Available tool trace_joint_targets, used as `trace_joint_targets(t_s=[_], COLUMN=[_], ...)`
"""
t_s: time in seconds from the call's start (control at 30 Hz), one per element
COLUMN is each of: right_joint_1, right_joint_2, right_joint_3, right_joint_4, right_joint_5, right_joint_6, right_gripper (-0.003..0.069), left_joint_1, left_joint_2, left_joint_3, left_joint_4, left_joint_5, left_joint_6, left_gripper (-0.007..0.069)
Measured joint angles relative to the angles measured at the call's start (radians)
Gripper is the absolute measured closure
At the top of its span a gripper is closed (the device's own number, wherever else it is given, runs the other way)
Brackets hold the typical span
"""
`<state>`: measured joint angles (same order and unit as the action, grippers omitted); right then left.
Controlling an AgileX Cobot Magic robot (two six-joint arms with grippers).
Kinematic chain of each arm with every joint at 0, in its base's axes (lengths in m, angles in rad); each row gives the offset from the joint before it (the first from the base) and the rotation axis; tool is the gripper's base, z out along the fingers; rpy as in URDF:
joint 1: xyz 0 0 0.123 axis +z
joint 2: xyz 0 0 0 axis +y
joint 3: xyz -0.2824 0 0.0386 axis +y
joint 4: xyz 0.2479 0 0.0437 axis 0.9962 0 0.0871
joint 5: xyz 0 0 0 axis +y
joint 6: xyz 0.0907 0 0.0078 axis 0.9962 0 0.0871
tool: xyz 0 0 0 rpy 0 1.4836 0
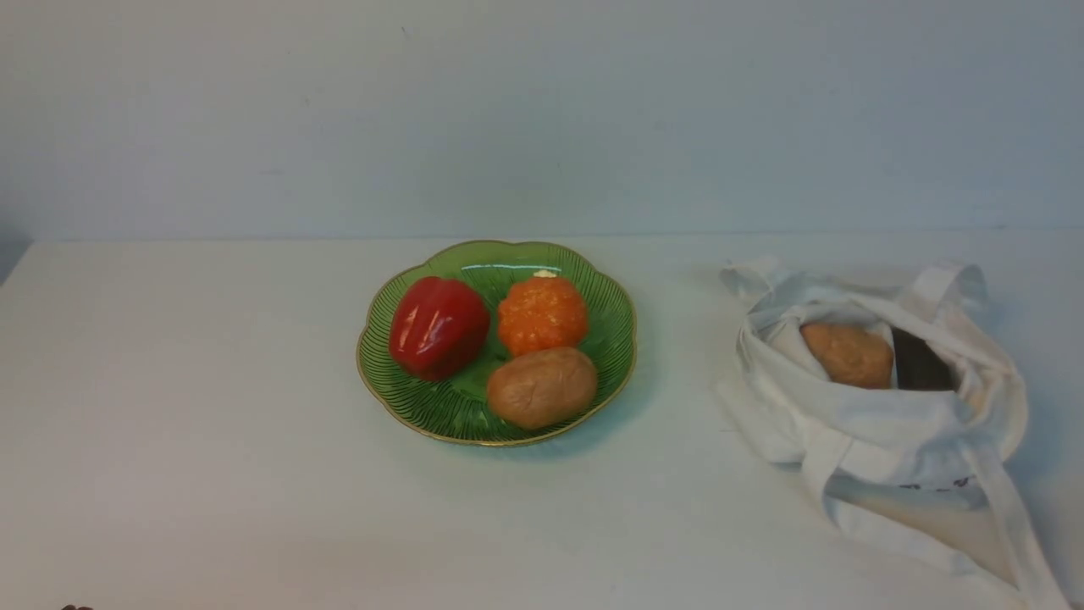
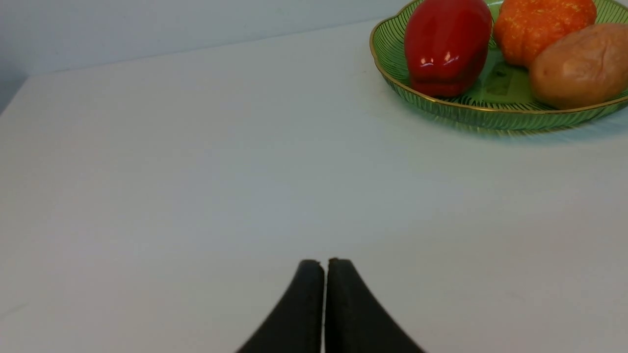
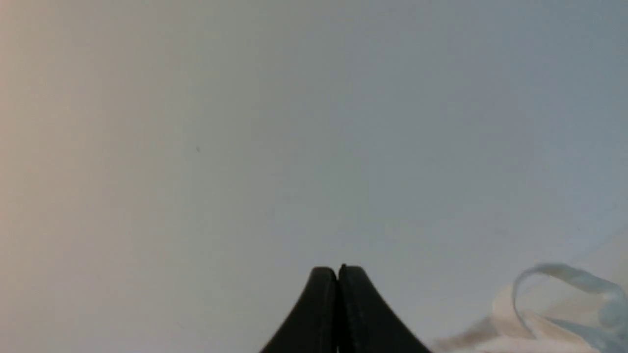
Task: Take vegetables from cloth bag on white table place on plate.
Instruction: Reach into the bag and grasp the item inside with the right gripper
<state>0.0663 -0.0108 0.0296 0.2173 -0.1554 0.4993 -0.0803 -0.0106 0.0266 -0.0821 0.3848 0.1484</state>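
The green plate (image 1: 385, 377) sits mid-table and holds a red bell pepper (image 1: 438, 326), an orange pumpkin (image 1: 542, 313) and a brown potato (image 1: 542, 386). The white cloth bag (image 1: 881, 415) lies to its right with another potato (image 1: 847, 354) showing in its open mouth. Neither gripper shows in the front view. My left gripper (image 2: 324, 262) is shut and empty above bare table, with the plate (image 2: 441, 105), pepper (image 2: 446, 44), pumpkin (image 2: 539, 24) and potato (image 2: 581, 66) ahead of it. My right gripper (image 3: 338, 268) is shut and empty, high above the table, short of the bag.
The white table (image 1: 169, 407) runs wide to the left of the plate and along the front. A pale wall stands behind the table's far edge. The bag's long strap (image 1: 1008, 517) trails toward the front right corner.
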Motion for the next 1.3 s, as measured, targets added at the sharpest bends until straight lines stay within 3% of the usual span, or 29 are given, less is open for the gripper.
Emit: trace_joint_targets(t_s=[0.13,0.2,0.27,0.37,0.47,0.57,0.77,1.13,1.3], right_joint_1=[0.011,0.026,0.052,0.091,0.118,0.156,0.161,0.161,0.161], right_joint_2=[0.005,0.049,0.175,0.378,0.502,0.736,1.086,1.505,1.659], right_joint_3=[-0.067,-0.177,-0.378,-0.582,-0.699,-0.905,-1.164,-1.39,-1.418], right_joint_4=[-0.009,-0.051,-0.144,-0.196,-0.203,-0.202,-0.198,-0.269,-0.368], right_joint_5=[0.013,0.106,0.337,0.614,0.777,1.05,1.357,1.4,1.318], right_joint_6=[0.047,0.05,0.032,-0.063,-0.159,-0.353,-0.537,-0.625,-0.629], right_gripper=[0.0673,0.0673,0.0673,0.0673,0.0673,0.0673,0.0673,0.0673,0.0672], left_joint_1=[0.0,0.0,0.0,0.0,0.0,0.0,0.0,0.0,0.0], left_joint_2=[0.0,0.0,0.0,0.0,0.0,0.0,0.0,0.0,0.0], left_joint_3=[0.0,0.0,0.0,0.0,0.0,0.0,0.0,0.0,0.0], left_joint_4=[0.0,0.0,0.0,0.0,0.0,0.0,0.0,0.0,0.0], left_joint_5=[0.0,0.0,0.0,0.0,0.0,0.0,0.0,0.0,0.0], left_joint_6=[0.0,0.0,0.0,0.0,0.0,0.0,0.0,0.0,0.0], left_gripper=[0.0633,0.0633,0.0633,0.0633,0.0633,0.0633,0.0633,0.0633,0.0633])
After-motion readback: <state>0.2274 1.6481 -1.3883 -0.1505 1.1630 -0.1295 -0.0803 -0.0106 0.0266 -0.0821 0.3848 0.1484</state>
